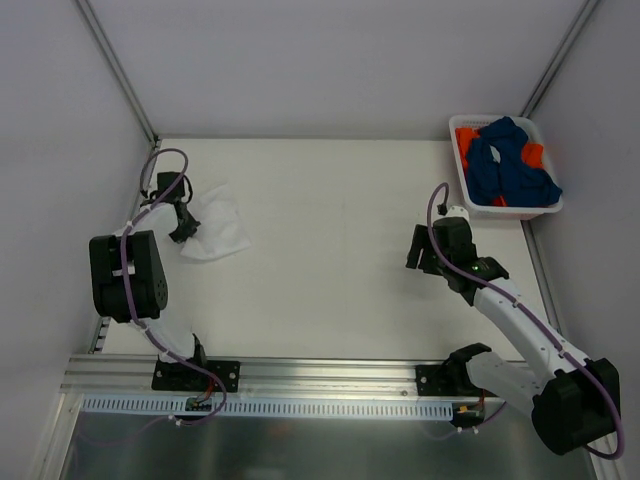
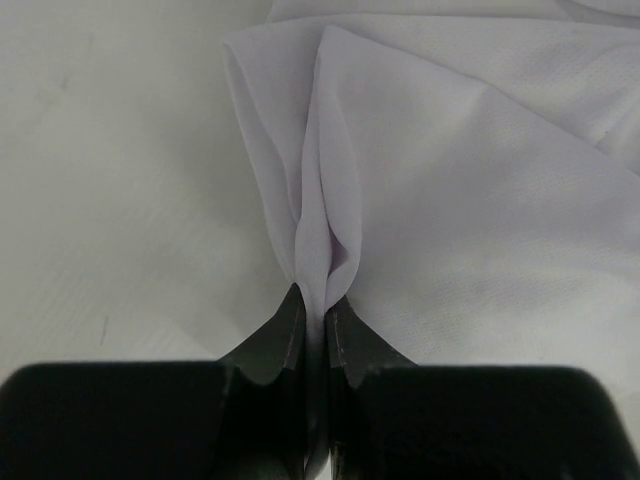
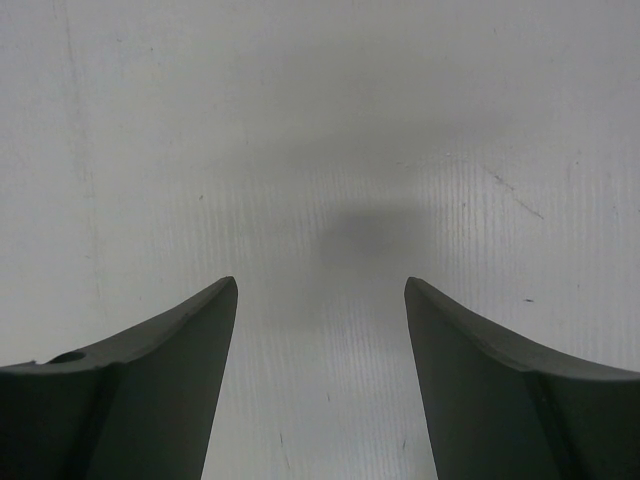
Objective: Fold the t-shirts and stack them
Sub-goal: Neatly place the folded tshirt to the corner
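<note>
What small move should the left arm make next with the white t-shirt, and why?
Probably draw the white t-shirt toward the far left corner of the table. The left gripper is pinched shut on a fold of it, the shirt lies folded near the left edge, and the open right gripper hangs empty on the far side.

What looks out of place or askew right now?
The plain white cloth t-shirt lies folded at far left, a fold pinched in the left gripper. Dark blue cloth overhangs the rim of the white plastic basket.
</note>
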Controlling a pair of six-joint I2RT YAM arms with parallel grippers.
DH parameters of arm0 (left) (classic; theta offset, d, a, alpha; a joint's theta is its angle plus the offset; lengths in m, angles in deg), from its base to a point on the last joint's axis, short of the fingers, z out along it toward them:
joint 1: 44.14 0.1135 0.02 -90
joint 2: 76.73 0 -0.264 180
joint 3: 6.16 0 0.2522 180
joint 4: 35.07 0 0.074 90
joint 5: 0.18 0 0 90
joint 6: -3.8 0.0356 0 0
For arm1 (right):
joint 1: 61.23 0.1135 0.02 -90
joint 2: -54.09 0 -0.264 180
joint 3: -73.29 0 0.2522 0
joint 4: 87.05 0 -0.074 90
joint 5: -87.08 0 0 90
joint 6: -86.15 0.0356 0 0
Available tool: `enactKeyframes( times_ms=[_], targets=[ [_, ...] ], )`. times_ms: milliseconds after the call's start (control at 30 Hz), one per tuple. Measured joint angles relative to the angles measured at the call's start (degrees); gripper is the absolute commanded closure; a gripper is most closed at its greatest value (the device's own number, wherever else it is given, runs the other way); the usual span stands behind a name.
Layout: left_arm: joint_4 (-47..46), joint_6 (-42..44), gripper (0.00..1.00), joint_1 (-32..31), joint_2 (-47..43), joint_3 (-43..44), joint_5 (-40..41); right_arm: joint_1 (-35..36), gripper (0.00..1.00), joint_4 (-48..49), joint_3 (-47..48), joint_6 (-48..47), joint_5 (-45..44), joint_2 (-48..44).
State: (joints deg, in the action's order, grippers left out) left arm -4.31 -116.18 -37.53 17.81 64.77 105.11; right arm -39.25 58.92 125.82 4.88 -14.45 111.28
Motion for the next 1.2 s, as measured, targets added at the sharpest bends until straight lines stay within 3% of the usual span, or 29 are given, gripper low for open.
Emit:
enactKeyframes(
  times_ms=[267, 500, 533, 700, 800, 933, 1000, 1067, 1100, 1133, 1167, 1200],
  targets=[
    [0.35, 3.82, 1.0, 8.17, 9.68, 10.38, -4.46, 0.15, 0.28, -0.15, 0.0, -0.52, -0.42, -0.02],
    [0.7, 5.31, 0.98, 9.51, 16.55, 19.17, -3.23, 0.39, 0.28, -0.83, 0.0, -1.14, -1.62, 0.02],
    [0.68, 5.42, 0.93, 9.51, 16.81, 19.69, -2.64, 0.42, 0.28, -1.03, 0.02, -1.33, -1.79, 0.11],
    [1.01, 6.05, 0.4, 8.55, 16.52, 20.13, 3.65, 0.42, 0.28, -1.6, 0.13, -1.86, -2.73, 1.55],
    [1.05, 6.71, 0.26, 6.36, 14.19, 19.8, 10.27, 0.59, 0.27, -1.62, 0.13, -1.9, -2.75, 2.62],
    [0.07, 7.56, 0.24, 0.46, 6.32, 19.65, 17.4, 1.6, 0.27, -1.66, 0.13, -1.88, -2.8, 3.26],
    [-0.79, 8.0, 0.26, -2.56, 1.57, 19.65, 18.29, 2.03, 0.27, -1.66, 0.13, -1.79, -2.84, 3.26],
    [-1.84, 8.35, 0.35, -5.14, -2.49, 19.65, 18.25, 2.4, 0.27, -1.77, 0.13, -1.7, -3.04, 3.26],
    [-2.36, 8.5, 0.44, -6.25, -3.96, 19.67, 18.14, 2.56, 0.27, -1.84, 0.13, -1.62, -3.08, 3.26],
    [-2.91, 8.52, 0.82, -7.52, -4.76, 19.74, 17.92, 2.71, 0.27, -1.92, 0.13, -1.46, -3.21, 3.26],
    [-3.39, 8.15, 1.0, -8.28, -5.01, 19.87, 17.57, 2.89, 0.27, -2.05, 0.13, -1.31, -3.28, 3.21],
    [-3.85, 8.33, 1.0, -8.96, -4.55, 20.02, 16.57, 3.15, 0.27, -2.21, 0.13, -1.2, -3.43, 3.15]
  ],
)
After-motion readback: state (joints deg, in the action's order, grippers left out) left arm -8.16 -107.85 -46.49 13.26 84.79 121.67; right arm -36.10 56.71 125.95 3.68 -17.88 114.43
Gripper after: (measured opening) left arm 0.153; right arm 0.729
